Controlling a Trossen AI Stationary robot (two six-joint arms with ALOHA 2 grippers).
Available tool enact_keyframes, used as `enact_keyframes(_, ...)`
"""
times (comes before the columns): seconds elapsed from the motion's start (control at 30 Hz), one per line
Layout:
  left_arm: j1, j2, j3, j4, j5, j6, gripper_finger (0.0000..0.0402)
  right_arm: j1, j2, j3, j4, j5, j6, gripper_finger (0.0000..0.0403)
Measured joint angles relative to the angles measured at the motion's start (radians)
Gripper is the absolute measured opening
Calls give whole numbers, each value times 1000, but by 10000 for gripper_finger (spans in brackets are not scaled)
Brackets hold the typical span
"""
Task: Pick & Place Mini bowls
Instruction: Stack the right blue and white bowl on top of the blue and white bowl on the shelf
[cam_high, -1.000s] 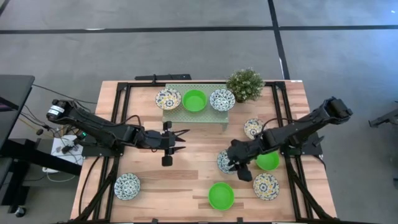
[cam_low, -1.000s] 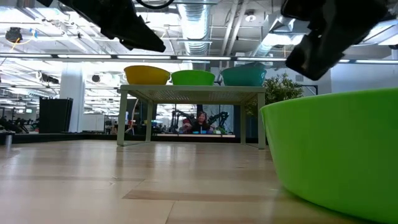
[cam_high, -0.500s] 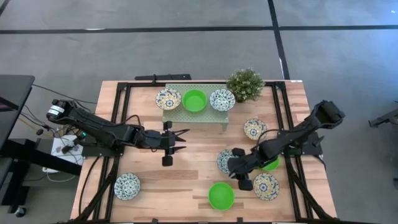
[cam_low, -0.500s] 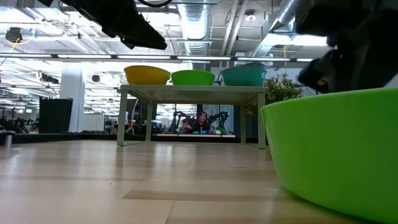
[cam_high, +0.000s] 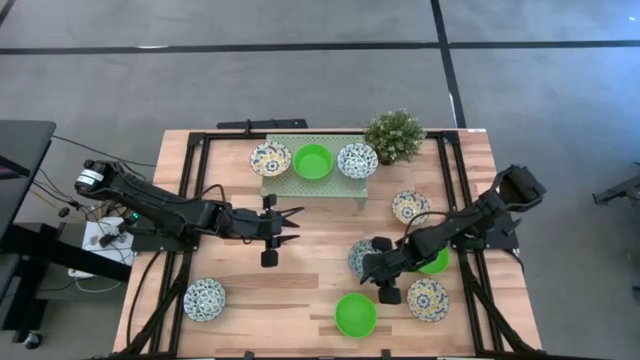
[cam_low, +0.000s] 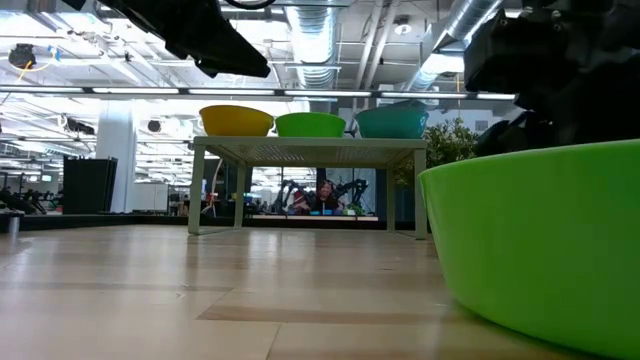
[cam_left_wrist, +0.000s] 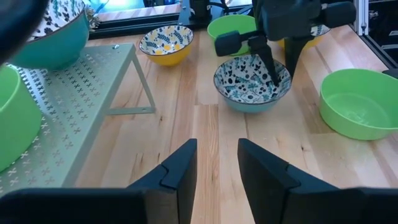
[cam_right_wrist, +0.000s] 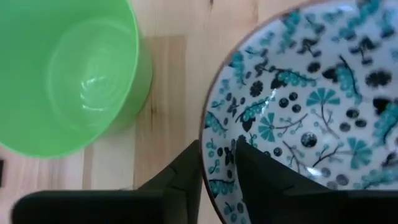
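over the last second the right gripper dropped from above the blue-patterned bowl down onto its rim, and its fingers narrowed. in the right wrist view one finger sat inside the bowl and the other outside, straddling the edge but showing a sliver of gap, so i judged the pinch as still closing, not yet a firm hold. that suggested the pick of this bowl was just starting.

the bowl stood on the table, right of centre, just beside a green bowl on its right, with another green bowl nearer the front edge. it sat upright, mouth facing up; being round, it had no long axis.

the left gripper hovered over the middle of the table, fingers parted, empty.
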Motion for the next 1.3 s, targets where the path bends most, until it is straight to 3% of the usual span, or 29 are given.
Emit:
enact_keyframes(0.23, 0, 0, 0, 0, 0, 0, 117, -10, -42, 1, -2, 34, -97, 12)
enact_keyframes(0.5, 0, 0, 0, 0, 0, 0, 117, -7, -199, -3, 5, 19, -165, 11)
enact_keyframes(0.8, 0, 0, 0, 0, 0, 0, 117, -28, -402, 23, 8, 258, -419, 14)
enact_keyframes(1.0, 0, 0, 0, 0, 0, 0, 117, -89, -445, 131, -1, 327, -616, 10)
enact_keyframes(1.3, 0, 0, 0, 0, 0, 0, 117, -296, -357, 402, -322, 340, -778, 11)
